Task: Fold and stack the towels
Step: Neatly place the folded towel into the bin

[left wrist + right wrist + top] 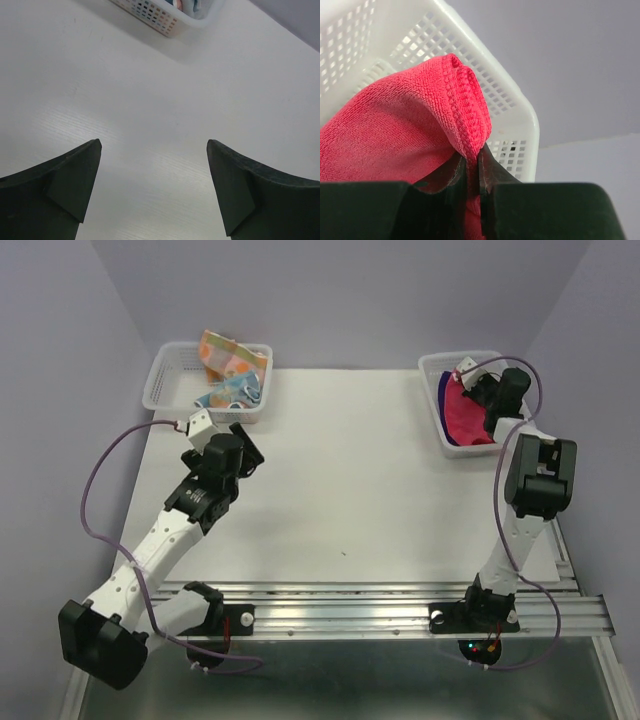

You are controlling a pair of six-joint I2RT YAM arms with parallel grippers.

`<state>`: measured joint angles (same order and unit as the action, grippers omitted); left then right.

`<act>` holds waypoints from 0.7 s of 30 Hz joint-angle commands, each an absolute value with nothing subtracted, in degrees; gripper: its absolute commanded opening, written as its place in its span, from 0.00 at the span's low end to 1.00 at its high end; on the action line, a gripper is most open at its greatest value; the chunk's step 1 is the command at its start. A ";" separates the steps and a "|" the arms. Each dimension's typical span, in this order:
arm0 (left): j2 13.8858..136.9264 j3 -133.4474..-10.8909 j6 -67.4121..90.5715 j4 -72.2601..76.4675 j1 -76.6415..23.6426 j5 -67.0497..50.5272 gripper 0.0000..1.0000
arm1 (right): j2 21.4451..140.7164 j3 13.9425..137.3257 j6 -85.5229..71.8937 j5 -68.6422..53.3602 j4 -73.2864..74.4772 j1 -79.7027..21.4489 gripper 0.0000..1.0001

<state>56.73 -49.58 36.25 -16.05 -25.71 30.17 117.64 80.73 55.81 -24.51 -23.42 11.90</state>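
Note:
A bright pink towel (395, 130) lies in the white mesh basket (432, 368) at the back right. My right gripper (471, 152) is shut on the towel's rolled hem and lifts it above the basket's rim; from above, that gripper (478, 398) sits over the pink towel (466, 418). A dark purple towel (446, 405) shows as a sliver under the pink one. An orange-yellow-pink patterned towel (228, 355) and a light-blue patterned towel (228, 392) lie in the back left basket (165, 380). My left gripper (154, 142) hangs open over bare table, short of that basket (165, 17).
The white table top (350, 490) spreads between the two baskets. Both arm bases stand on a metal rail (380, 610) at the near edge. A purple cable (95, 490) loops left of the left arm. Lilac walls close the back and sides.

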 commanded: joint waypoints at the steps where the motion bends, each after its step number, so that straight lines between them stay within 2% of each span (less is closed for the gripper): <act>1: 57.91 -50.54 34.54 -14.24 -24.70 30.76 0.99 | 120.40 85.69 53.35 -19.88 -33.21 10.90 0.01; 5: 59.41 -51.15 34.02 -13.89 -24.08 30.15 0.99 | 122.69 87.01 51.50 -17.41 -37.18 10.55 0.01; 10: 61.87 -51.77 33.31 -13.62 -23.64 28.83 0.99 | 123.84 87.80 51.68 -17.66 -36.65 10.28 0.14; 11: 62.22 -52.20 33.14 -13.71 -23.64 28.74 0.99 | 123.92 87.80 51.68 -17.75 -36.56 10.28 0.20; 12: 62.84 -52.38 32.96 -13.62 -23.64 28.48 0.99 | 124.10 87.89 51.68 -17.58 -36.56 10.20 0.30; 13: 63.10 -52.47 32.87 -13.71 -23.56 28.30 0.99 | 124.19 88.06 51.68 -17.49 -36.65 10.20 0.56; 14: 63.45 -52.64 32.78 -13.71 -23.55 28.04 0.99 | 124.54 88.07 51.68 -16.97 -36.82 10.11 0.64; 15: 63.63 -53.08 32.70 -13.71 -23.55 27.86 0.99 | 124.72 88.15 51.68 -16.53 -37.44 10.02 0.77; 16: 64.07 -53.17 32.52 -13.62 -23.55 27.60 0.99 | 124.89 88.24 51.68 -15.65 -37.79 9.93 0.97; 17: 64.25 -53.52 32.43 -13.62 -23.55 27.51 0.99 | 125.33 88.76 51.59 -15.21 -38.14 9.84 1.00; 21: 64.34 -54.14 32.08 -13.71 -23.47 26.63 0.99 | 125.42 89.56 51.85 -13.27 -39.37 9.32 1.00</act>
